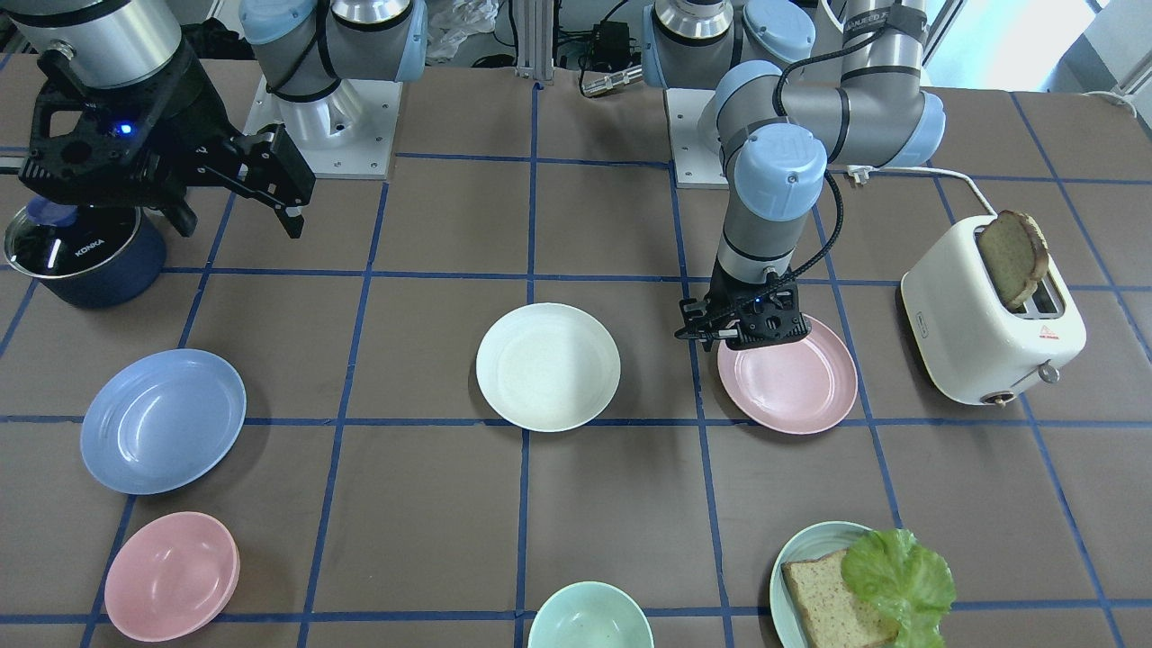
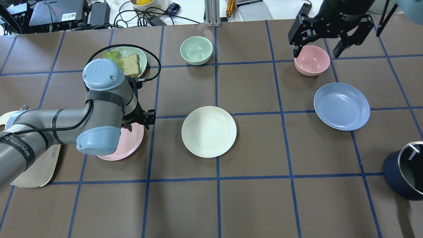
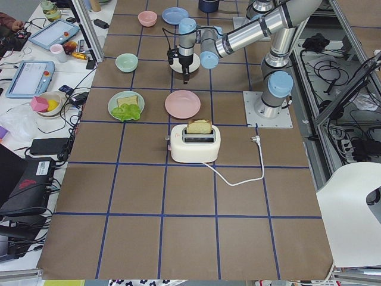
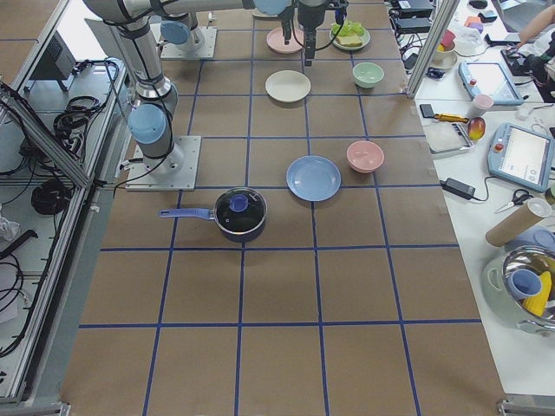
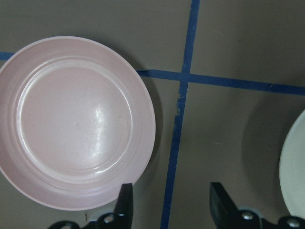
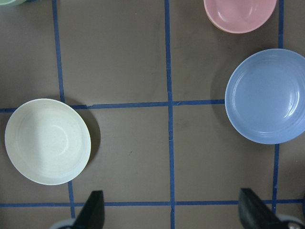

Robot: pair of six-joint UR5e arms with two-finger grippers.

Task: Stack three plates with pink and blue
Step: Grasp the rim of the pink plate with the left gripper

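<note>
The cream-white plate (image 1: 547, 366) lies at the table's middle, also in the overhead view (image 2: 209, 131). The pale pink plate (image 1: 796, 382) lies on the robot's left, partly under the left arm (image 2: 132, 143). The light blue plate (image 1: 163, 420) lies on the robot's right (image 2: 341, 106). My left gripper (image 5: 171, 205) is open and empty above the pink plate's (image 5: 76, 121) edge nearest the cream plate. My right gripper (image 6: 171, 214) is open and empty, high above the table; its view shows the cream plate (image 6: 47, 141) and the blue plate (image 6: 267, 95).
A pink bowl (image 2: 312, 60) sits beyond the blue plate, a mint bowl (image 2: 196, 49) at the far middle. A teal plate (image 1: 796, 558) bears bread and lettuce. A white toaster (image 1: 981, 333) with toast stands beside the pink plate. A dark lidded pot (image 1: 85, 252) stands under the right arm.
</note>
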